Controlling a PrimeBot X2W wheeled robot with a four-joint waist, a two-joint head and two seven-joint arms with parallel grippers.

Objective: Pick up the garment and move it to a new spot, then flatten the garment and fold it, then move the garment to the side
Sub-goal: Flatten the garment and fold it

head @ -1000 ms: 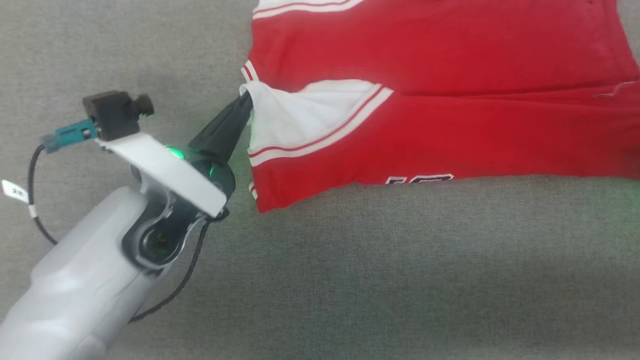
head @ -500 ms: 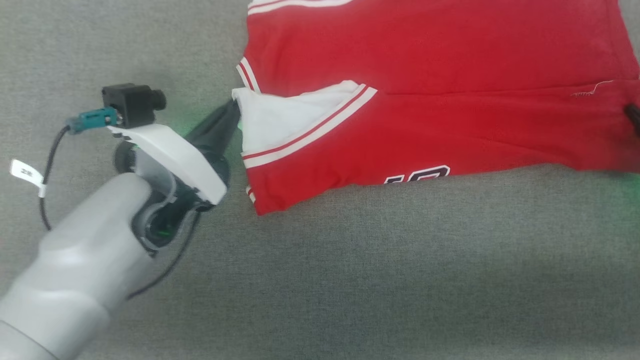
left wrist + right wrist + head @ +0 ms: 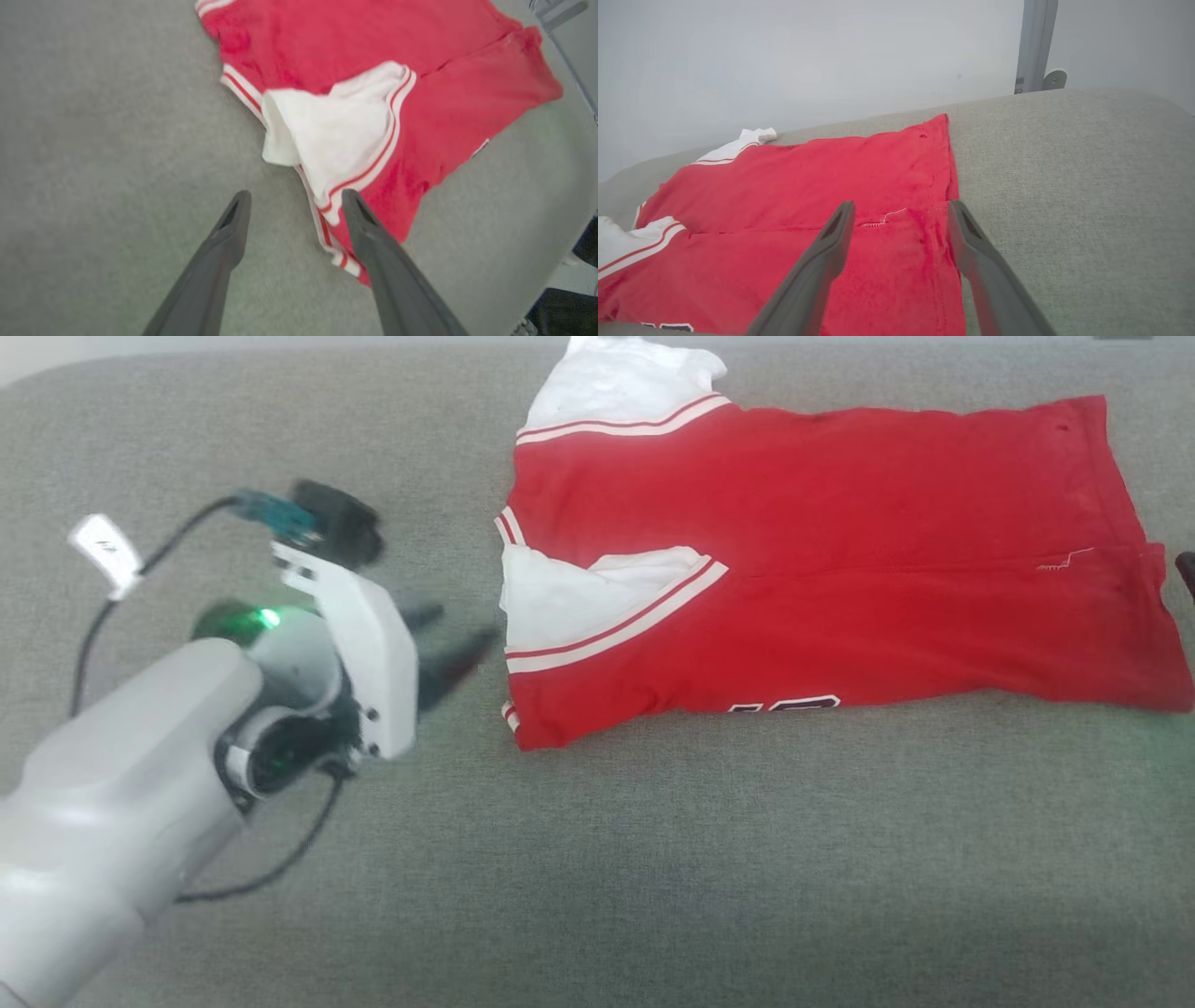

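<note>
Garment (image 3: 822, 569), in the head view, is laid far and right on grey upholstery (image 3: 653, 859), its near half folded over. The left gripper (image 3: 448, 649) is seen just left of the white sleeve (image 3: 560, 602), fingers spread, presumably because the fold is set.

In the left wrist view, no cloth is gripped.

In the right wrist view, the right gripper (image 3: 900, 210) is held wide and empty over the hem. A pale wall (image 3: 784, 60) and grey post (image 3: 1034, 46) are seen beyond.
</note>
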